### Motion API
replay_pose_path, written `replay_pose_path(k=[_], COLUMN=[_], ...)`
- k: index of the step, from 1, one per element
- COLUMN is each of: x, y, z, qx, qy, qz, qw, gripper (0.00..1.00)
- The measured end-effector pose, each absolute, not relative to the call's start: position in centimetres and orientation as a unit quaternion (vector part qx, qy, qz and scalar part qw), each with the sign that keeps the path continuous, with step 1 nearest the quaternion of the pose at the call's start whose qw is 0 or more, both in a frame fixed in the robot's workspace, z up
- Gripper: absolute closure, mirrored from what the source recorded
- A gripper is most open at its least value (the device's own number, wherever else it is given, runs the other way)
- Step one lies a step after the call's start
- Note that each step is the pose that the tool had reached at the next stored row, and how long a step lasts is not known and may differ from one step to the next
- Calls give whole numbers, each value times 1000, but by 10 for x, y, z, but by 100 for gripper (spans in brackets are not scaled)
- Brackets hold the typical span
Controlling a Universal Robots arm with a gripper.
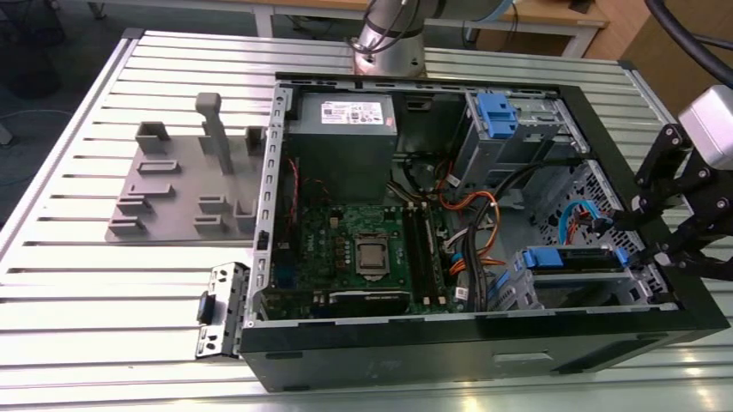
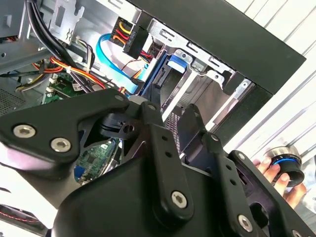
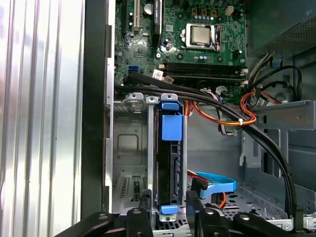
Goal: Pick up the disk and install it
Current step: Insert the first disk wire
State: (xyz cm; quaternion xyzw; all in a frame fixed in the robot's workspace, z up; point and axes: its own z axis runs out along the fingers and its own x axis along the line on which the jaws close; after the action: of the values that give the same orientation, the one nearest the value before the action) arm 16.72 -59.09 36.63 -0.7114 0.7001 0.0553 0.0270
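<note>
The disk (image 1: 569, 257) stands on edge in the drive cage at the corner of the open computer case (image 1: 458, 339) on the exterior view's right. In the first wrist view the disk (image 3: 169, 165) is edge-on between the cage rails, a blue carrier tab at each end. My gripper (image 1: 647, 233) hovers just outside the case wall beside that cage. Its black fingertips (image 3: 146, 207) straddle the disk's near end with a gap on each side, so the gripper (image 3: 169, 203) is open and holds nothing. In the second wrist view the disk (image 2: 163, 81) sits behind the black linkage.
Orange, black and blue cables (image 1: 481, 227) run past the cage. A second blue bracket (image 1: 499, 112) sits in the far bay, beside the grey power supply (image 1: 342, 137) and motherboard (image 1: 355, 249). A grey fixture plate (image 1: 184, 184) lies on the slatted table. A person's hand (image 2: 276, 173) holds a knob.
</note>
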Motion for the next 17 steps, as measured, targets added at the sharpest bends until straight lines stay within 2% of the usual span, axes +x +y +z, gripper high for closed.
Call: replay_pose_path(k=[17], x=[178], y=[-562], z=[361], qx=[-712], qy=[700], qz=[54], qw=[26], gripper=[59])
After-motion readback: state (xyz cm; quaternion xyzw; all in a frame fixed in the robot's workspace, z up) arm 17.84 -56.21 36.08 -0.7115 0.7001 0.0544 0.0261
